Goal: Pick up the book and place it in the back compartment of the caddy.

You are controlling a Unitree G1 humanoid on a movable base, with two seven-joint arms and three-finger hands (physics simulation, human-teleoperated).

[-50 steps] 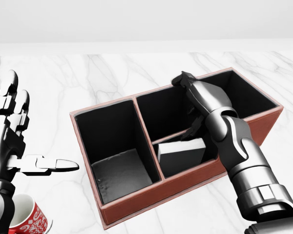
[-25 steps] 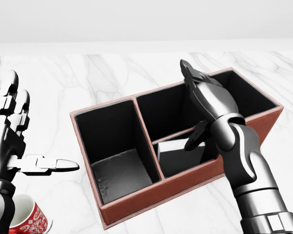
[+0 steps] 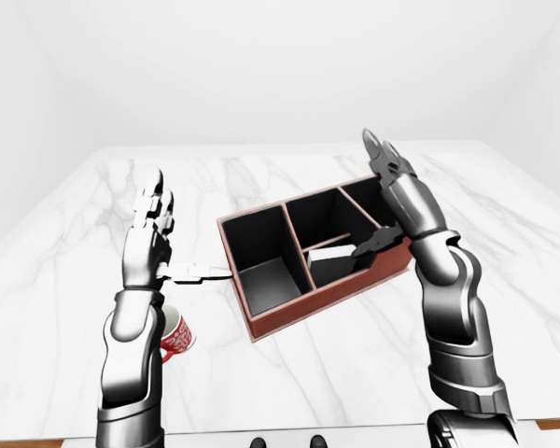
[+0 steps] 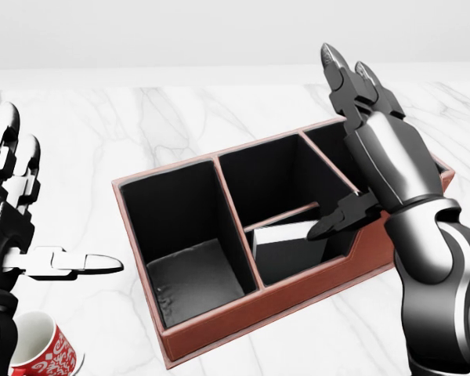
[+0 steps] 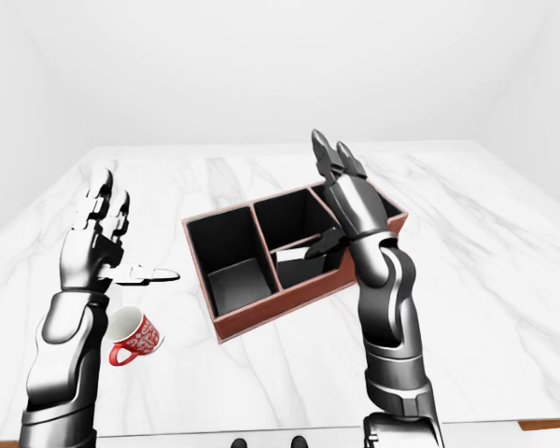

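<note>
Head view: close, angled down over surface [image 4: 219,102], caddy [image 4: 219,329] fills centre, left of right hand [image 4: 376,149]; arms cropped at frame edges. Left-eye, right-eye views: farther out, same downward facing, whole surface, both arms plus pale walls beyond. Eye pair shares nearly everything, caddy shifted sideways between them. All three share caddy, both hands, mug [image 5: 131,338] below left hand [image 5: 91,245].

White marble table [image 3: 65,280], plain white walls [image 3: 261,65], even light
</note>
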